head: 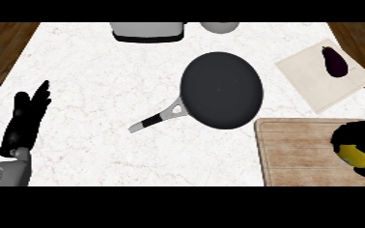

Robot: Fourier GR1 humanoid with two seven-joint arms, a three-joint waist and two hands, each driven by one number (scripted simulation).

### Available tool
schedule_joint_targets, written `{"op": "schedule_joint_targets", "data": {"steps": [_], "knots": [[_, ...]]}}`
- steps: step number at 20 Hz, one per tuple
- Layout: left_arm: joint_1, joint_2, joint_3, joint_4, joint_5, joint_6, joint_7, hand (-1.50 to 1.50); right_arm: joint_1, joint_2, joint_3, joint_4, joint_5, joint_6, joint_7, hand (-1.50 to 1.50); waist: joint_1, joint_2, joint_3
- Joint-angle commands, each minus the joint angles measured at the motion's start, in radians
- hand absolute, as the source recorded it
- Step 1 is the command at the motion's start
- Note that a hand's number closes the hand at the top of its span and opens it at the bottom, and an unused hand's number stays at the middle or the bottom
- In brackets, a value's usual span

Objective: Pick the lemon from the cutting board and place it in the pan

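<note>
Lower right, lemon [349,154]: your right hand [348,134] curls round it over the cutting board [296,149].
Pan [221,91]: center frame.
Left hand [27,116]: lower left, fingers straight.

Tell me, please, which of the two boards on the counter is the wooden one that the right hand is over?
It is the brown wooden cutting board at the lower right, where the right hand curls round the lemon. The other, a pale board farther back, carries an eggplant.

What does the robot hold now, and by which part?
The right hand curls round the lemon from above, over the cutting board; the left hand holds nothing.
</note>
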Motion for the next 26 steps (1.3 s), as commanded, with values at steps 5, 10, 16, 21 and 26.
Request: {"op": "schedule_joint_targets", "data": {"steps": [5, 10, 16, 21, 26], "knots": [[0.027, 0.004, 0.050, 0.001, 0.009, -0.059, -0.029, 0.00, -0.004, 0.076, -0.027, 0.030, 0.040, -0.067, -0.009, 1.50, 0.000, -0.001, 0.000], [0.023, -0.002, 0.046, 0.018, -0.016, 0.003, 0.016, 0.00, 0.128, 0.218, -0.193, 0.000, -0.022, 0.003, 0.429, 1.50, -0.096, -0.025, -0.006], [0.055, 0.008, 0.079, 0.024, -0.007, 0.016, 0.005, 0.00, 0.220, 0.429, -0.328, -0.140, -0.081, -0.085, 0.767, 1.50, -0.120, -0.029, -0.011], [0.060, 0.017, 0.080, 0.007, 0.003, -0.004, -0.007, 0.00, 0.239, 0.590, -0.274, -0.517, -0.027, -0.291, 0.870, 1.50, -0.089, -0.030, -0.009], [0.049, -0.013, 0.041, -0.017, -0.017, 0.003, -0.013, 0.00, 0.356, 0.695, -0.060, -0.841, 0.054, -0.281, 1.023, 1.50, -0.057, -0.017, -0.006]]}}
